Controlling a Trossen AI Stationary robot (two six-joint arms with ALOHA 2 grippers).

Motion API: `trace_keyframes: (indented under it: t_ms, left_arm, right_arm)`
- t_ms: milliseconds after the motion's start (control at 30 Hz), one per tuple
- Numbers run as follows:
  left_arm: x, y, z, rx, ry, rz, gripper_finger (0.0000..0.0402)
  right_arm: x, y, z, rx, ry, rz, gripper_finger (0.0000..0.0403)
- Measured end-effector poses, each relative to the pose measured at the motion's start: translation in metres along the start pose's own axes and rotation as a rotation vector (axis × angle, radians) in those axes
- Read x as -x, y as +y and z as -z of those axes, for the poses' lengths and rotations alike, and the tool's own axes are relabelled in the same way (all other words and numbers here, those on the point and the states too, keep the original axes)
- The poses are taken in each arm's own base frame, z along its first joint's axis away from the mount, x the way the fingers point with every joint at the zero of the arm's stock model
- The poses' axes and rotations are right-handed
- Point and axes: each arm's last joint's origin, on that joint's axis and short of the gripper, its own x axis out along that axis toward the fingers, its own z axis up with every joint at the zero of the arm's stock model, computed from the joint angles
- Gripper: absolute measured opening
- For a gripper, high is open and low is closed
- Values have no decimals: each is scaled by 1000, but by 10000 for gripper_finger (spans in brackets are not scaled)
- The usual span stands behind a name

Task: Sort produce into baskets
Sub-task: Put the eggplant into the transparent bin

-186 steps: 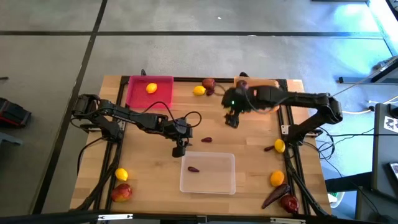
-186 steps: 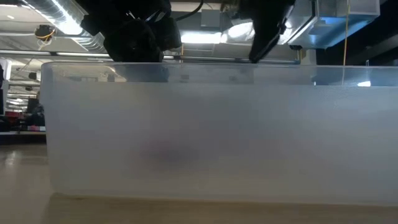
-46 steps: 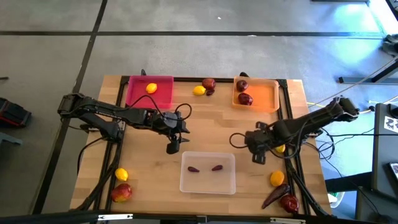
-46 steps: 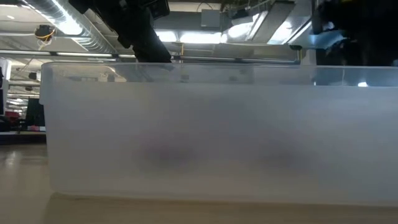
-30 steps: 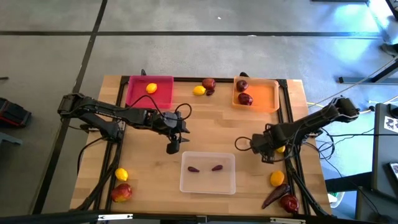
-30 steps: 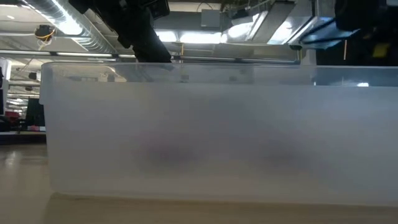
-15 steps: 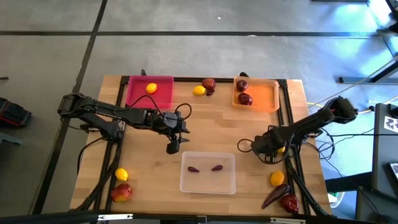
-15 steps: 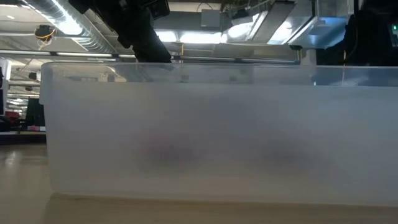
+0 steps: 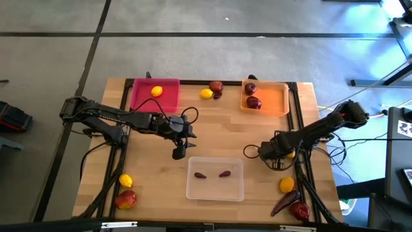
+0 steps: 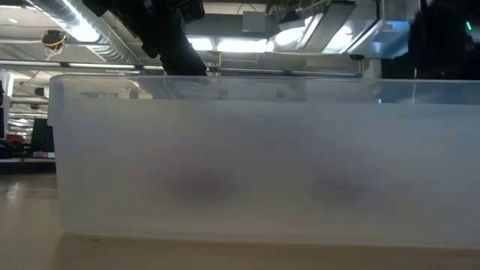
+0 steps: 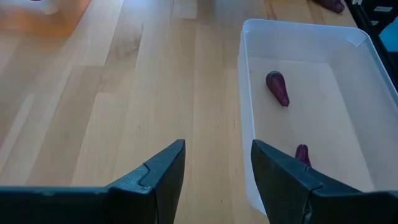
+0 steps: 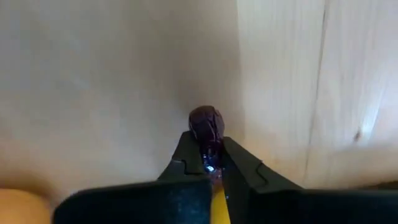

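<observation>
My right gripper (image 9: 277, 156) is low over the table near its right edge, shut on a small dark purple pod (image 12: 206, 126). My left gripper (image 9: 179, 153) hovers open just beyond the far left corner of the clear basket (image 9: 190, 183), with nothing between its fingers (image 11: 217, 162). Two purple pods (image 9: 201, 174) (image 9: 224, 173) lie on the clear basket's floor. The pink basket (image 9: 168, 96) holds a lemon (image 9: 156, 91). Two red fruits (image 9: 253, 102) sit in the orange basket (image 9: 273, 103). My right gripper pinches the small purple pod between its two fingertips (image 12: 186, 152), which point down at the table. The pod's rounded end (image 12: 206, 119) sticks out past the fingertips. Whether the pod still rests on the wood I cannot tell.
Loose produce: a lemon (image 9: 206, 93) and a red fruit (image 9: 216, 86) at the far edge, a lemon (image 9: 125, 181) and a red-yellow fruit (image 9: 126, 200) near left, a lemon (image 9: 286, 185), a long pod (image 9: 283, 203) and a red fruit (image 9: 299, 210) near right. Bare wood at the middle.
My right gripper has come down from near the orange basket to the spot by the table's right edge. The clear basket now holds two pods instead of one.
</observation>
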Motion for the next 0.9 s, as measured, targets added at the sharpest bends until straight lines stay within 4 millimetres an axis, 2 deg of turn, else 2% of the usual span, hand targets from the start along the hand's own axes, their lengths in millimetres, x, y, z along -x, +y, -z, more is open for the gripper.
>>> trace_keyframes:
  t_ms: [167, 400, 633, 767, 900]
  left_arm:
    - [0, 0, 0, 0, 0, 0, 180]
    - [0, 0, 1, 0, 8, 0, 180]
    - [0, 0, 1, 0, 10, -1, 180]
    - [0, 0, 1, 0, 9, -1, 180]
    - [0, 0, 1, 0, 9, 0, 180]
  right_arm:
    - [34, 10, -19, 6, -145, -32, 25]
    - [79, 23, -48, -11, -466, -107, 4]
    - [99, 36, -70, -21, -749, -272, 7]
    - [107, 40, -76, -25, -839, -327, 9]
    - [104, 46, -86, -12, -871, -372, 9]
